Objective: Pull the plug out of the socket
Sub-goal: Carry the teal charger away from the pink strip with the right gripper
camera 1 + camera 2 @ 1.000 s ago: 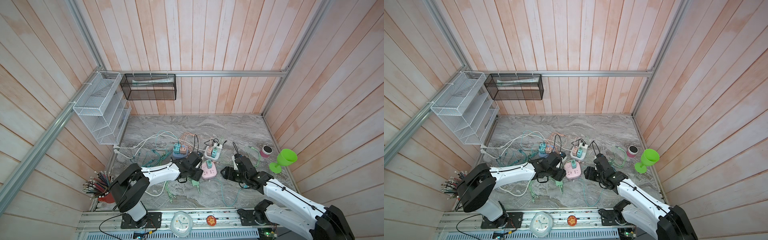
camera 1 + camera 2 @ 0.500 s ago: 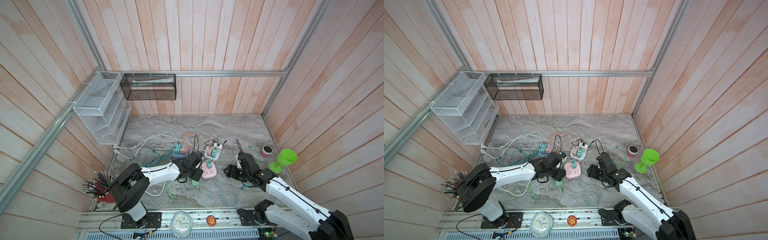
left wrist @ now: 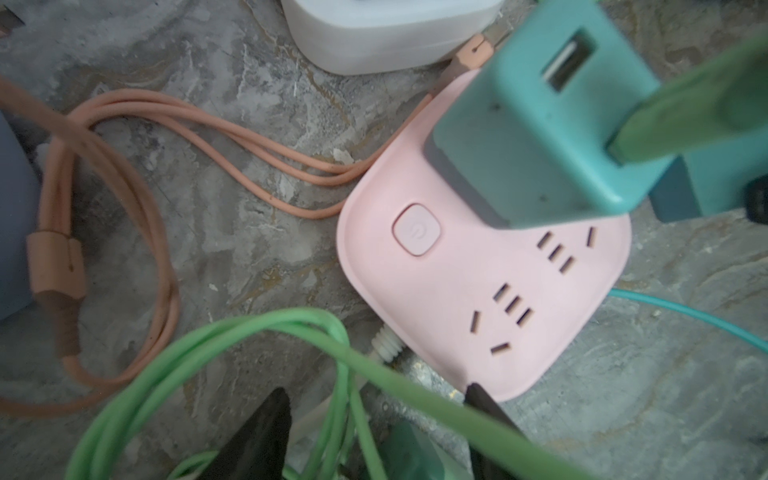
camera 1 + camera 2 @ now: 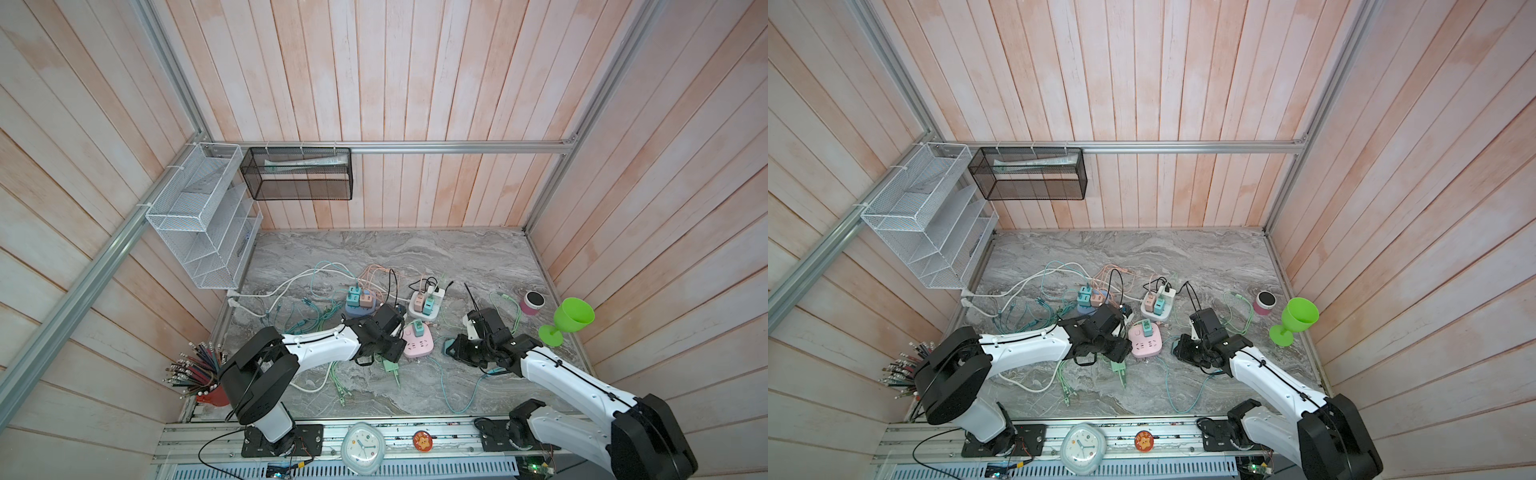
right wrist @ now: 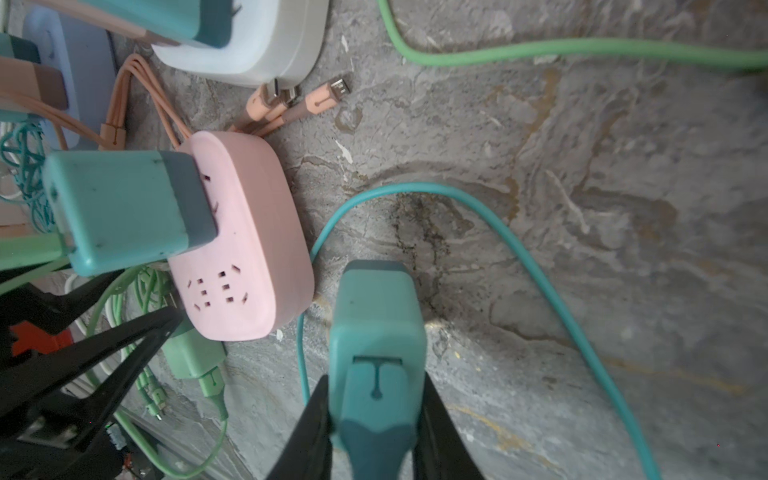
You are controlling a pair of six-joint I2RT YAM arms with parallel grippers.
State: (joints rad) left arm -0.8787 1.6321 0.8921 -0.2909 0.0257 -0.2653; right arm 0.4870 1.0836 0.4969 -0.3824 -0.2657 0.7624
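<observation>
Two moves. With right gripper pinching loose plug right of socket, lay aside; with left gripper spread, pin socket, pull seated plug straight off.

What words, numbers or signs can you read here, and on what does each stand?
Power sign, a broken circle with a stroke: button of the pink socket block.
Embossed line-and-dot mark: teal plug held in the right tool.
Clock face: markings too small to read.
No words or numbers readable anywhere.
</observation>
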